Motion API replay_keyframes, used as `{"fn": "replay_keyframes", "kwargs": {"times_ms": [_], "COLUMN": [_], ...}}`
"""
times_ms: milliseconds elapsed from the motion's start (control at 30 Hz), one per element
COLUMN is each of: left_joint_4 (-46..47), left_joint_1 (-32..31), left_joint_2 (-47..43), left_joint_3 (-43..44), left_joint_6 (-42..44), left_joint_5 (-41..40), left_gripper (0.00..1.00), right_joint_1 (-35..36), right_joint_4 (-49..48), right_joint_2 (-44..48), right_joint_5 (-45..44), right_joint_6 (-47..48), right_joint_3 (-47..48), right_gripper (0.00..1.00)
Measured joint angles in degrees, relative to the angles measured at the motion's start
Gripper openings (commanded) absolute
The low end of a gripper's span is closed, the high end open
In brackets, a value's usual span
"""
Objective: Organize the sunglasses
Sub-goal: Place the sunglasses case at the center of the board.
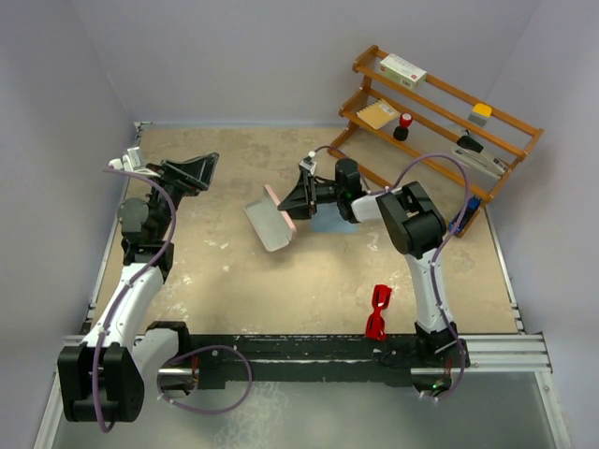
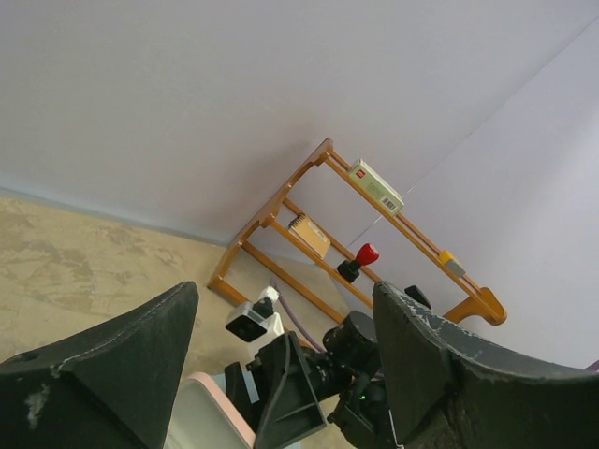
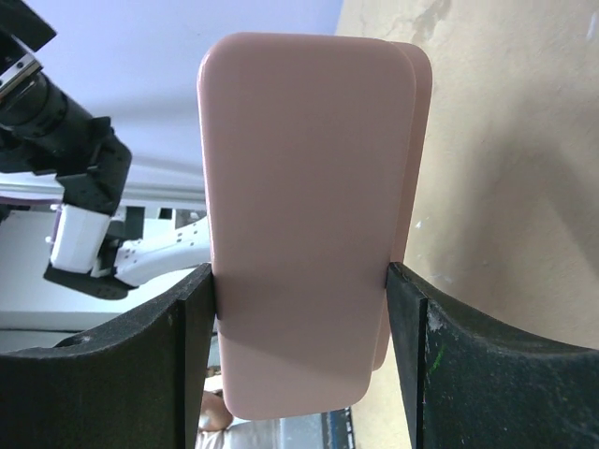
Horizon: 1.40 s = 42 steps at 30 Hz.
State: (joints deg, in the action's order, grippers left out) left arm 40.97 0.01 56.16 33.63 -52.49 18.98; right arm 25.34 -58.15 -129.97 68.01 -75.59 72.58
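Note:
The red sunglasses lie on the table near the front, just left of the right arm's base. The pale pink case hangs open above mid-table, its white lining facing left. My right gripper is shut on the case's pink lid; in the right wrist view the lid fills the gap between both fingers. My left gripper is open and empty, raised at the back left, far from the sunglasses. Its view shows the case edge and the right arm. A light blue cloth peeks out under the right gripper.
A wooden rack stands at the back right with a white box, a tan packet, a red-topped black item, a yellow block and a dark tool. Grey walls close the table in.

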Motion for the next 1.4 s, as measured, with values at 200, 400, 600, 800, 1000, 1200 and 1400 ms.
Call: {"fn": "replay_keyframes", "kwargs": {"times_ms": [200,400,600,800,1000,1200,1400], "left_joint_4": [-1.33,-2.62,-3.02,-2.99,-3.02,-3.61,-4.76], "left_joint_1": [0.0,0.04,0.37,0.42,0.42,0.48,0.63], "left_joint_2": [-1.14,-1.53,-1.57,-1.55,-1.42,-1.42,-1.44], "left_joint_3": [0.02,0.0,0.02,0.0,0.02,0.2,1.01], "left_joint_6": [0.13,0.22,0.22,0.17,0.15,0.17,0.2], "left_joint_5": [0.48,0.87,1.01,1.22,1.81,2.08,2.29], "left_gripper": [0.72,0.72,0.72,0.73,0.73,0.73,0.73], "right_joint_1": [0.85,2.43,2.91,2.89,2.89,2.89,2.89], "right_joint_4": [11.08,27.82,37.29,41.57,44.89,45.92,48.65], "right_joint_2": [-3.72,-6.78,-6.95,-6.21,-5.6,-3.43,-2.27], "right_joint_5": [-1.57,-4.37,-4.98,-5.62,-5.9,-7.39,-9.49], "right_joint_6": [8.72,20.76,26.97,30.25,32.81,34.25,36.17], "right_joint_3": [7.28,13.94,17.18,17.75,18.21,18.21,18.25], "right_gripper": [0.0,0.0,0.24,0.48,0.66,0.73,0.74]}}
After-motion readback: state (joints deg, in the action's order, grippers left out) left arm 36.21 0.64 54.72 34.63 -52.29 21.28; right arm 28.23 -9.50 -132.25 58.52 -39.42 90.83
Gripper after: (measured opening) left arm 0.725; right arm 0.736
